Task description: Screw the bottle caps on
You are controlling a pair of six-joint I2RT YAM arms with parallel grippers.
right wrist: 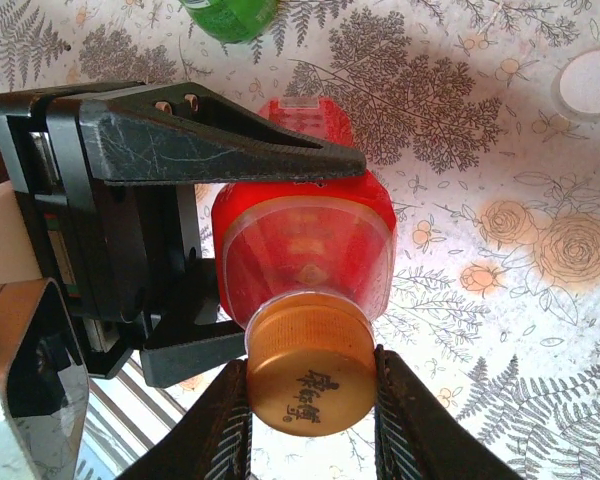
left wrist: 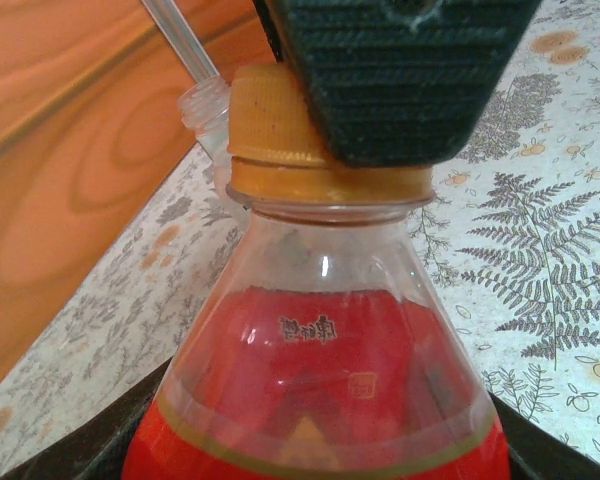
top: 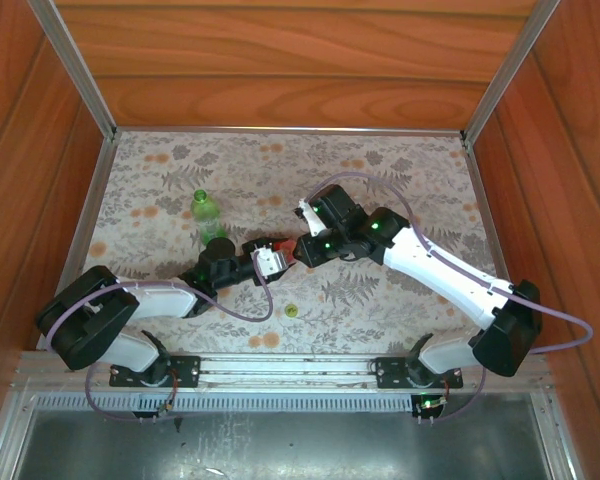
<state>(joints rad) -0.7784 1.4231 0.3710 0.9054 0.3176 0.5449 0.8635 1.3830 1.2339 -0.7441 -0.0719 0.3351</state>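
Gripper (right wrist: 310,405) — right — snug on orange cap (right wrist: 305,375)

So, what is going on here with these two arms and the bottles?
The left gripper holds the red bottle by its body, and the right gripper is closed on the orange cap sitting on its neck. The green bottle stands farther back. A yellow-green cap and a white cap lie loose on the cloth.

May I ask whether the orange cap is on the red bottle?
On: the orange cap sits on the red bottle, pinched by the right gripper; how tight, cannot tell.
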